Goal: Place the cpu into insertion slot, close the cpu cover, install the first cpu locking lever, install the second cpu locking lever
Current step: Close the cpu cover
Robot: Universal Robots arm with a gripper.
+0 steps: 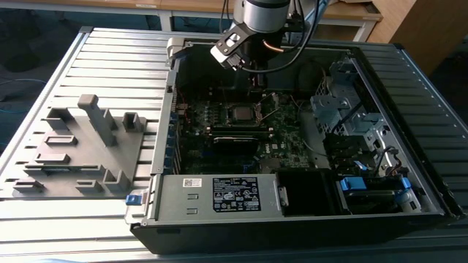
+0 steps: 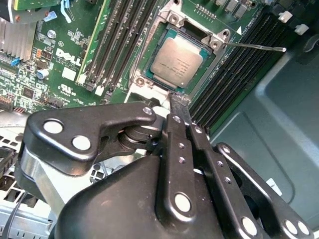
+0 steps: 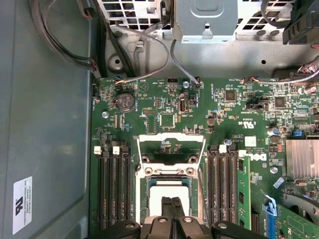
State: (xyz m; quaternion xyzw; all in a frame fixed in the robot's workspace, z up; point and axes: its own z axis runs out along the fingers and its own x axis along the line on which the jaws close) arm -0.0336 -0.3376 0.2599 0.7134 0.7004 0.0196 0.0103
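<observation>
The cpu [image 2: 182,60] lies flat in the insertion slot [image 2: 149,74], silvery top up, with green board around it. It also shows in the first wrist view, just beyond my fingertips, as a pale square cpu [image 3: 169,191]. The cpu cover [image 3: 172,144] stands open behind the slot, and the board shows through its window. A thin locking lever [image 2: 254,47] sticks out sideways from the slot. My gripper [image 2: 178,98] is shut with nothing between its fingers, tips at the slot's near edge, gripper [image 3: 172,200]. In the exterior view the arm [image 1: 241,44] reaches down into the case above the slot [image 1: 241,113].
Long black memory slots [image 2: 234,55] flank the socket on both sides. A finned heat sink [image 3: 301,159] and cables [image 3: 149,50] sit nearby. The case holds a labelled power supply [image 1: 234,194] and a drive cage [image 1: 343,109]. A grey fixture block [image 1: 80,148] stands on the table at the exterior view's left.
</observation>
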